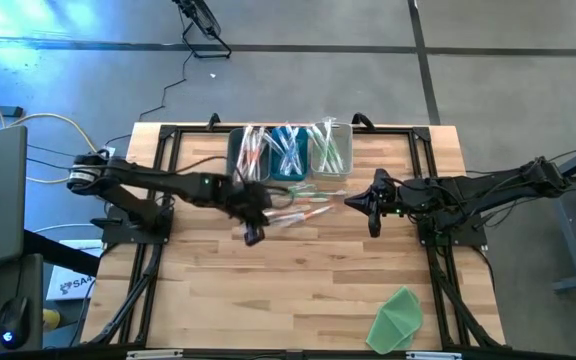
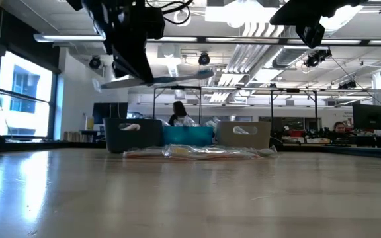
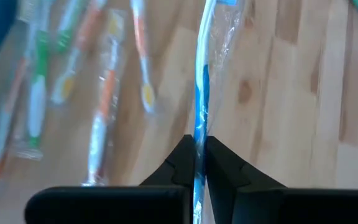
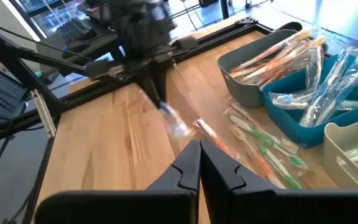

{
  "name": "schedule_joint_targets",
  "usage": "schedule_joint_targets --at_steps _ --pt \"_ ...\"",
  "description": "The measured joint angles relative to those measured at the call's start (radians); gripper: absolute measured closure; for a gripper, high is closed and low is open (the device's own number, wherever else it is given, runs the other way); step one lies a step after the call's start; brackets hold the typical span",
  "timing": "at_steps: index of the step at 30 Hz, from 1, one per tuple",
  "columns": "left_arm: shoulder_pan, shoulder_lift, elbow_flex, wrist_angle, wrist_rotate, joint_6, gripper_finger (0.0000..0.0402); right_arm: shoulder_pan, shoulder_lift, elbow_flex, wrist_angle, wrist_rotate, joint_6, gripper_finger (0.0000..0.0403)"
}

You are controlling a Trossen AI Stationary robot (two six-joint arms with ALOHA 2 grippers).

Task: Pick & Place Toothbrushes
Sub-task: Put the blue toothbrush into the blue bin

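From above, the wooden desk carries three bins in a row along its far edge: a dark grey bin on the left, a teal bin in the middle and a pale bin on the right, each holding wrapped toothbrushes. More loose toothbrushes lie on the desk just in front of the bins. The left gripper hangs over the desk near this loose pile, and the right gripper waits to the right of the pile. A green sheet lies at the near right corner of the desk.

From desk height, the three bins stand in a row far across the desk with the loose pile in front of them. The left arm holds a blue toothbrush up in the air, roughly level, well above the desk. A person sits in the room behind the bins.

From the left wrist, the left gripper's jaws are pinched on the wrapped blue toothbrush's handle, which runs straight out from between them; orange and green brushes lie on the desk below.

From the right wrist, the right gripper's jaws are pressed together on nothing, above the desk, with the left gripper beyond them holding its brush clear of the pile.
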Motion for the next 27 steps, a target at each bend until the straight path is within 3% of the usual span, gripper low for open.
schedule_joint_targets --at_steps 6,12,20,27 --pt "0.106 -0.009 0.013 0.023 0.047 -0.106 0.0388 0.0 0.0 0.0 0.009 0.024 -0.06 0.0401" --pt "0.234 -0.009 0.06 0.044 0.049 -0.104 0.0387 0.0 0.0 0.0 0.054 0.079 -0.111 0.0401" --pt "0.427 0.012 0.067 0.342 0.042 -0.105 0.0387 0.0 0.0 0.0 0.076 0.151 -0.188 0.0401" --pt "0.496 0.094 0.067 0.503 0.023 -0.172 0.0387 0.0 0.0 0.0 0.076 0.191 -0.204 0.0401"
